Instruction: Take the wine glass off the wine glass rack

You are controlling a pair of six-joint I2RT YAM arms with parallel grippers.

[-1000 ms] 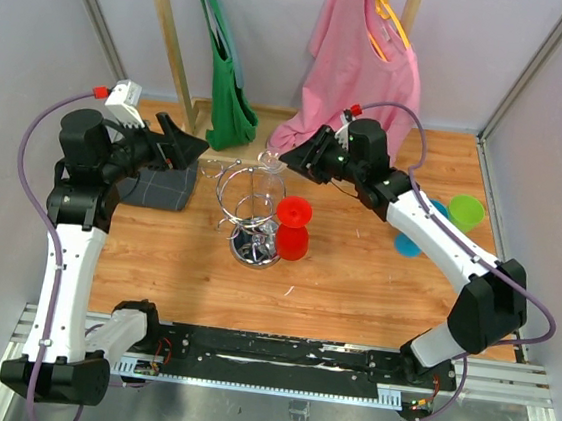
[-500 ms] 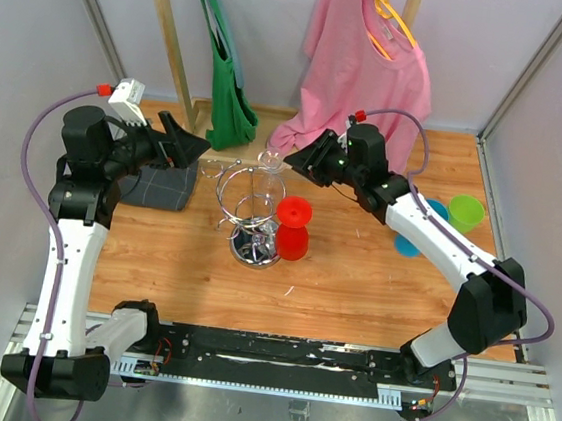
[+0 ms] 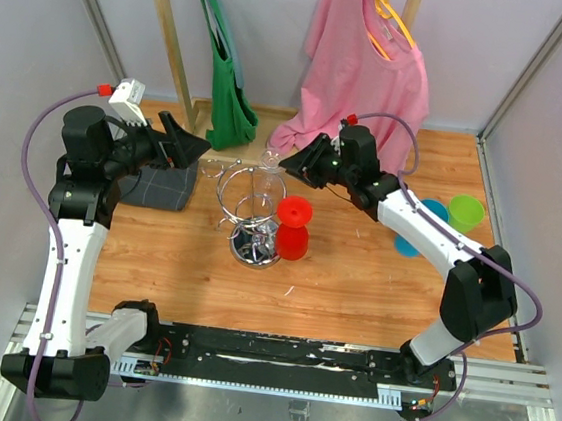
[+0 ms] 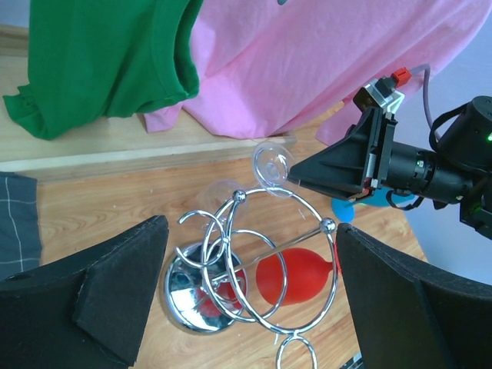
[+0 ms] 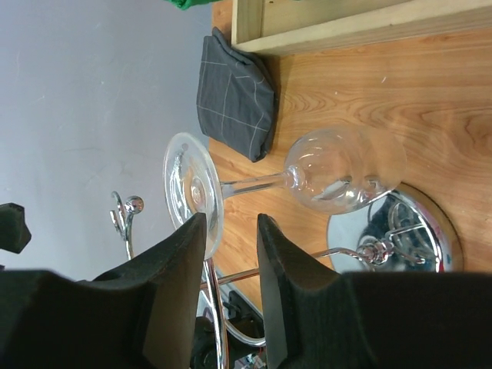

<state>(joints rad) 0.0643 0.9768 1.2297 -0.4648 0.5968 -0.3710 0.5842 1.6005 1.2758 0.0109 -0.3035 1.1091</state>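
Right gripper (image 5: 231, 231) had its fingers apart, with the foot of the wine glass (image 5: 338, 169) at the mouth of the gap. Whether either finger touched the rim could not be told. Left gripper (image 4: 252, 231) hung wide open on the side of the left edge, holding nothing.

The glass hung upside down from a loop of the wine glass rack (image 3: 255, 251), foot up and bowl down beside the post, about mid-worktop and somewhat toward the far edge.

It looked thin, light and smooth, so probably slippery and easily cracked by a hard squeeze or a knock against the wire. The stem (image 5: 254, 184), just under the foot, seemed the safest hold, since the foot would stop the glass sliding through the fingers.

Counted:
- one wine glass
- one rack
- one red goblet (image 3: 292, 227) beside the rack
- one green cup (image 3: 466, 212) near the right edge
- one blue piece (image 3: 408, 246) partly hidden by the right arm
- one folded grey cloth (image 3: 160, 190) toward the left edge
- two shirts at the far edge, green (image 3: 229, 84) and pink (image 3: 361, 73)
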